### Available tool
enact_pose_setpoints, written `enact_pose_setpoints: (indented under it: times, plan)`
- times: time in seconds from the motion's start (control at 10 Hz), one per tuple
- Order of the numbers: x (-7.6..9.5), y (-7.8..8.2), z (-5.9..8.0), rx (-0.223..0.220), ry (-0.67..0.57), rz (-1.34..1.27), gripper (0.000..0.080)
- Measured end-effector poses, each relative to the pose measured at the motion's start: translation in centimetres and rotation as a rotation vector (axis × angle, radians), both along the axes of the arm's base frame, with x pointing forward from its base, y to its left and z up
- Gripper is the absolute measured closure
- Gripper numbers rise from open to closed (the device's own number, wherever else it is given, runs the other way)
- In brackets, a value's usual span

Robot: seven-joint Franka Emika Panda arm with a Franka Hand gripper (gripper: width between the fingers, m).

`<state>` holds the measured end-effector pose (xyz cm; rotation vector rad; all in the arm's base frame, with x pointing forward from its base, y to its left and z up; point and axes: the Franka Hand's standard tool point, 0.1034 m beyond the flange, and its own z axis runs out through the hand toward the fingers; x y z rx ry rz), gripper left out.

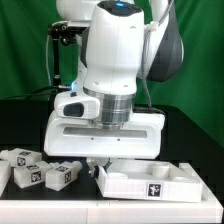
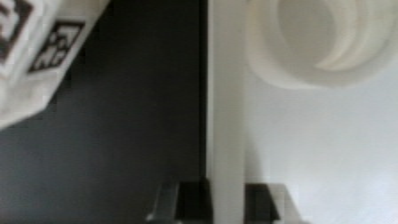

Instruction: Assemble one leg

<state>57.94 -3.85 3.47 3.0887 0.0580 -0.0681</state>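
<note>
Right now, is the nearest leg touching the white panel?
Apart. The wrist view shows a dark strip of table between the leg and the panel rim.

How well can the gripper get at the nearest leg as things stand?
Probably not yet: the gripper seems closed on the panel rim. Once it lets go and lifts, the nearest leg lies uncovered beside the panel.

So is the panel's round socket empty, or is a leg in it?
Empty: wrist view shows the socket as an open ring, nothing inside.
</note>
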Motion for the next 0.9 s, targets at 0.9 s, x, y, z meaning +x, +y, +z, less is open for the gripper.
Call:
enact_pose_setpoints:
  times: [0.9]
  plan:
    - [-0.5,1.8,-2.4,-0.023,-0.007,-0.018,0.0745]
